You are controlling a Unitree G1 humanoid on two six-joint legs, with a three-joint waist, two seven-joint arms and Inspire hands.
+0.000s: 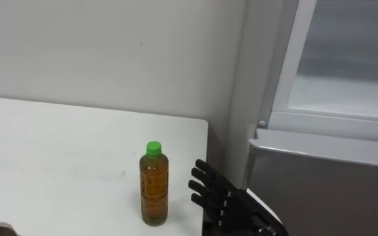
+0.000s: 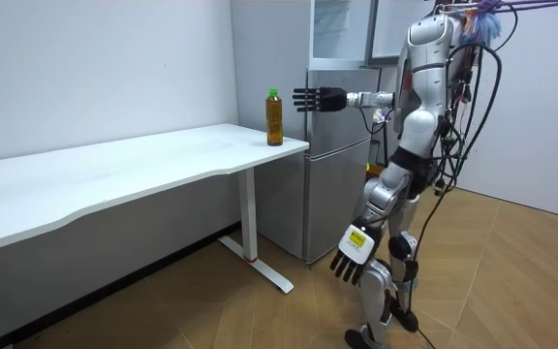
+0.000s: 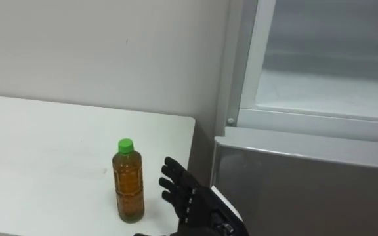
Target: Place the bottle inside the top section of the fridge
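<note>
Left eye view gives us the right hand (image 1: 225, 200) entering from the lower right, palm turned toward the bottle (image 1: 154, 189), fingers (image 1: 203, 178) straight and spread. We see nothing held in it. The hand sits just beside the bottle on its right; a narrow strip of table shows between the fingertips and the bottle wall, so we read the two as apart. The bottle stands upright on the white table (image 1: 58, 151), near the table's right edge, on the side closest to the fridge (image 1: 327, 187). It is clear, filled almost to the neck with amber liquid, and closed with a green cap (image 1: 153, 148). To the right of the table edge we see the grey lower fridge door, shut, and above it the upper compartment (image 1: 346, 65) standing open with a pale interior. A plain light wall (image 1: 110, 52) runs behind table and fridge. From the room view we note that the robot stands upright on the wooden floor (image 2: 511, 291) in front of the fridge, the right arm stretched level toward the bottle at the table's end. The left hand (image 2: 350, 260) hangs beside the thigh, fingers relaxed and carrying nothing.
</note>
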